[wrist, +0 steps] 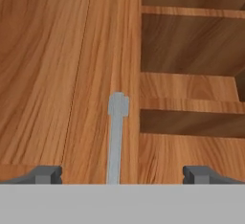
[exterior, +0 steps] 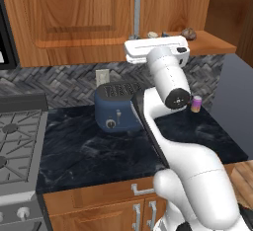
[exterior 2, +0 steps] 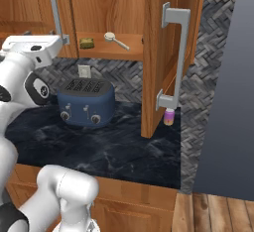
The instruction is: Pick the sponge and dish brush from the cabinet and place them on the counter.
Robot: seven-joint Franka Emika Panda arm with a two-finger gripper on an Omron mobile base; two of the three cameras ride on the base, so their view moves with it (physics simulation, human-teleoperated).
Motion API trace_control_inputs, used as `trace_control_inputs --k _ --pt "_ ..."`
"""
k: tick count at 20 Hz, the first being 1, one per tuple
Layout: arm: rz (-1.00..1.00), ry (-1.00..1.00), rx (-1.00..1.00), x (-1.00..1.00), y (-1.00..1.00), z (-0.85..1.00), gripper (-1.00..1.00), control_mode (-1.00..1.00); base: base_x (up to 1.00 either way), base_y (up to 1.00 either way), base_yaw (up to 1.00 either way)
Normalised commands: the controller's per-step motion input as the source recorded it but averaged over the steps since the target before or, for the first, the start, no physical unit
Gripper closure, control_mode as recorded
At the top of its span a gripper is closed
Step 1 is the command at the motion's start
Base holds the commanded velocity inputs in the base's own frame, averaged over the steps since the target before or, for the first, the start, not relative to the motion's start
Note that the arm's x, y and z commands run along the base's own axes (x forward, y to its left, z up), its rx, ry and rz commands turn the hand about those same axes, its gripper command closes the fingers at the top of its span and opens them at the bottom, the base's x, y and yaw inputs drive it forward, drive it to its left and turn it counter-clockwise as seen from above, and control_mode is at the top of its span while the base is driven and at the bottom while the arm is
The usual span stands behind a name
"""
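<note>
The open, empty gripper [wrist: 122,174] faces the reddish-brown wooden wall cabinet [exterior 2: 163,37], a silver bar handle [wrist: 116,137] just ahead. To its right on the open shelf lie the small yellow-green sponge [exterior 2: 87,42], then the cream-handled dish brush [exterior 2: 116,40]. Neither sits yet on the dark marbled counter [exterior 2: 99,146] below; both picks remain.

Glossy white arm [exterior: 170,84], dark joints

Raised arm, gripper [wrist: 122,174] wide open
</note>
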Motion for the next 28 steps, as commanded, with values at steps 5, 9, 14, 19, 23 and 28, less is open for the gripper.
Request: trace_control_inputs --k 5,9,14,19,23,28 --pt "0.00 0.01 0.00 0.41 0.00 -0.13 -1.00 -1.00 0.00 0.00 0.00" --pt "0.00 0.00 0.00 0.41 0.06 -0.10 -1.00 -1.00 0.00 0.00 0.00" --pt "0.00 0.00 0.00 0.35 0.18 -0.02 -1.00 -1.00 0.00 0.00 0.00" --pt "0.00 0.00 0.00 0.27 0.20 0.00 -1.00 -1.00 0.00 0.00 0.00" --pt "0.00 0.00 0.00 0.25 0.06 0.00 -1.00 -1.00 0.00 0.00 0.00" --pt "-0.01 0.00 -0.01 0.18 0.00 0.00 -1.00 -1.00 0.00 0.00 0.00"
